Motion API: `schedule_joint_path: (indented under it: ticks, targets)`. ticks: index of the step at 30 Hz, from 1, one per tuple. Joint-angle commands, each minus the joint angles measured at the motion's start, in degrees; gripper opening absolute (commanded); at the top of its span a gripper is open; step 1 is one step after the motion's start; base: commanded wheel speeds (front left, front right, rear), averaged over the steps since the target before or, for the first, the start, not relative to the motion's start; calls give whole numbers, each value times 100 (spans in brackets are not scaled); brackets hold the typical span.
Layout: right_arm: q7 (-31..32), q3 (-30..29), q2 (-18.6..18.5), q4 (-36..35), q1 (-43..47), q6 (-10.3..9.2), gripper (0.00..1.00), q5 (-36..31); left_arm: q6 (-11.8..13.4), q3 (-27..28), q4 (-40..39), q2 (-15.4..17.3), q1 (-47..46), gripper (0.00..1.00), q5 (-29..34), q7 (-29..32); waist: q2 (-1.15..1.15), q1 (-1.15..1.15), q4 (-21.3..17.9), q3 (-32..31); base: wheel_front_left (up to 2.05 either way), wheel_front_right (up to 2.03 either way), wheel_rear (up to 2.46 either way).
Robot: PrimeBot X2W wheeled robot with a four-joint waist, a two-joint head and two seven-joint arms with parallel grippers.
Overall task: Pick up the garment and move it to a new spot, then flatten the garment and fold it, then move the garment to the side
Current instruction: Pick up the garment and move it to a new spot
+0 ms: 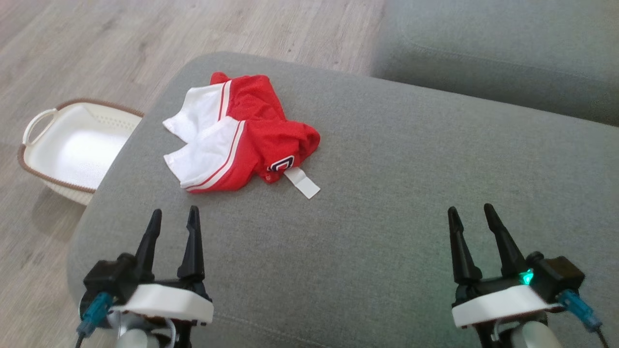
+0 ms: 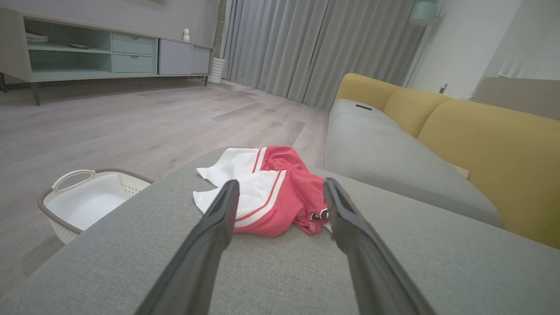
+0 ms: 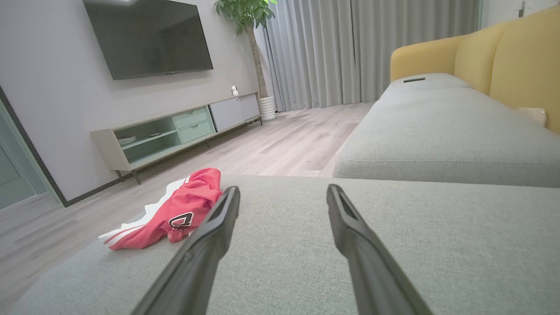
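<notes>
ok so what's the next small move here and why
Probably reach the left claw forward to the crumpled red and white fabric garment. Both claws stand open and empty. The garment lies in a heap on the grey fabric sofa cushion, just ahead of the left claw and far from the right claw.

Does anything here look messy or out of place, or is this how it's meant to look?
Yes: the garment, red and white, lies crumpled near the far left corner of the cushion, its layers overlapping and a white tag sticking out at its near edge. Nothing else stands out.
</notes>
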Motion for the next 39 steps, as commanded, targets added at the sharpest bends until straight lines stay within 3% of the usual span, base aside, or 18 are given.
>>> schedule_joint_path:
  ticks: [1, 4, 11, 17, 19, 22, 30, 34, 39]
  targets:
    - [-62, 133, -29, -157, -243, -5, 100, 29, -25, 216, -186, 22, -383, 100, 58, -31, 0, 0, 65, 69, 0, 0, 0]
    - [-62, 89, -29, -101, -288, -5, 100, 241, -90, 271, -166, 22, -462, 100, 167, -31, 0, 0, 64, 175, 0, 0, 0]
    - [-62, -48, -29, -181, -582, -5, 100, -44, -442, 542, 223, 170, -1110, 100, 604, -31, 0, 0, -137, 698, 0, 0, 0]
    - [-62, -316, -29, -368, -994, -5, 100, -360, -669, 241, 1571, 894, -2563, 100, 598, 85, 0, 0, -406, 1439, 0, 0, 0]
    - [-62, -371, -29, -420, -1100, -5, 100, -425, -684, -186, 1994, 1159, -3027, 100, 452, 324, 0, 0, -485, 1626, 0, 0, 0]
    - [-62, -438, -29, -490, -1226, -5, 100, -492, -688, -1096, 2425, 1585, -3615, 100, -248, 786, 0, 0, -584, 1863, 0, 0, 0]
    - [-62, -494, -29, -675, -1451, -5, 100, -583, -690, -3206, 2815, 2754, -4721, 100, -2100, 1845, 0, 0, -783, 2355, 0, 0, 0]
    - [-62, -499, -29, -756, -1459, -5, 100, -594, -690, -4064, 2855, 3135, -5072, 100, -2659, 2219, 0, 0, -853, 2467, 0, 0, 0]
    - [-62, -541, -29, -799, -1446, -5, 100, -616, -690, -4836, 2883, 3377, -5300, 100, -3410, 2731, 0, 0, -900, 2514, 0, 0, 0]
